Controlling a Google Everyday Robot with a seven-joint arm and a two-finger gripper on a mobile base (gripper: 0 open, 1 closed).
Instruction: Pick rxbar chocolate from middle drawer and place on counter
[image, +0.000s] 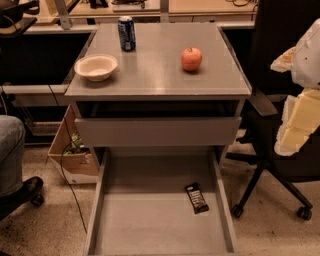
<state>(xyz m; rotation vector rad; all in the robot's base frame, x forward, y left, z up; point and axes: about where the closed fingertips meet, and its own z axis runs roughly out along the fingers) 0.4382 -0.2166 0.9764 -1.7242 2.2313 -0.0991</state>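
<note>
Approach is the step in hand, as I read it: nothing is gripped yet. The chocolate bar (197, 198) lies flat on the floor of the middle drawer (150, 220), which stands pulled well out below the cabinet. The bar sits near the right side wall, about halfway along the floor. It is turned at a slight angle, with its long side running roughly front to back, and it touches nothing else in there.

My claw (295, 127) hangs at the right edge of the view, outside the cabinet, about level with the upper drawer (157, 131) and in front of a black office chair (280, 165). The claw is spread wide. The bar is lower and further left in the view, well apart from the claw, with the drawer's right wall between the two.

Next move, in my judgement: carry the claw over that wall, turn it to span the bar's short width, then come straight down. The wrapper lies thin and flat on metal, so the descent must go almost to the floor.

The bench (155, 75) above holds a bowl (96, 66), a can (127, 34) and an apple (191, 59), with room between bowl and apple for the set-down.
</note>
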